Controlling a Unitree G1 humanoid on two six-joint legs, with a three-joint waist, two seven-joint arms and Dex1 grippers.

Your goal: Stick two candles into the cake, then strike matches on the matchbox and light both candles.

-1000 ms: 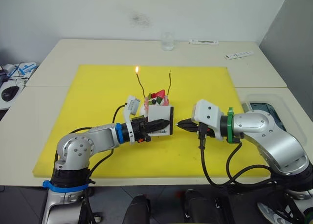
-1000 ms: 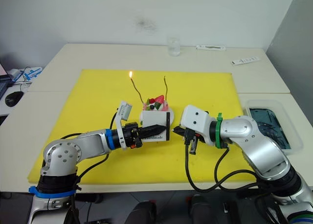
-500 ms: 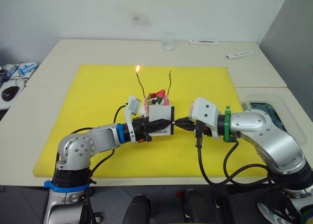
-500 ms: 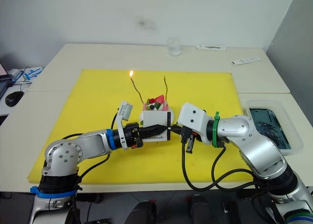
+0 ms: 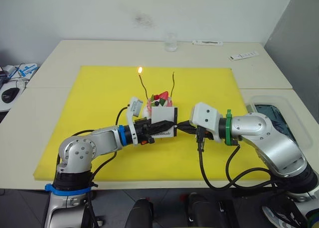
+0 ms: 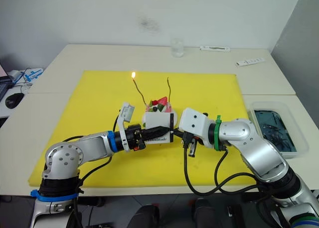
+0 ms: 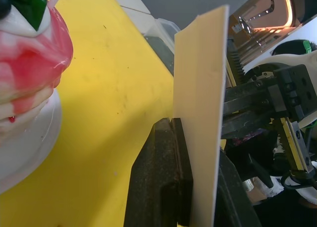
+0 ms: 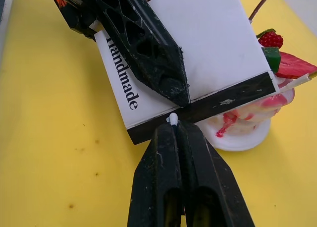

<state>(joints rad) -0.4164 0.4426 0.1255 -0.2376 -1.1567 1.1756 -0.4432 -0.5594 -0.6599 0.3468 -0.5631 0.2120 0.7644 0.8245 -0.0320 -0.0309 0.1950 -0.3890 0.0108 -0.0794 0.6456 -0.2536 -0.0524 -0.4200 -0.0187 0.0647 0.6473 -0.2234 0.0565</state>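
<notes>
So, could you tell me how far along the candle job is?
Both candles stand in the cake; the left candle burns, the right candle is unlit. The left gripper holds the matchbox upright; the right gripper presses a match on its strip. Left: light the right candle.

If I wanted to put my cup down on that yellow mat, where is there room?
The yellow mat is bare left of the cake and along its far edge. The right part, beyond the right gripper, is free too. The middle is crowded: both grippers meet at the matchbox.
</notes>
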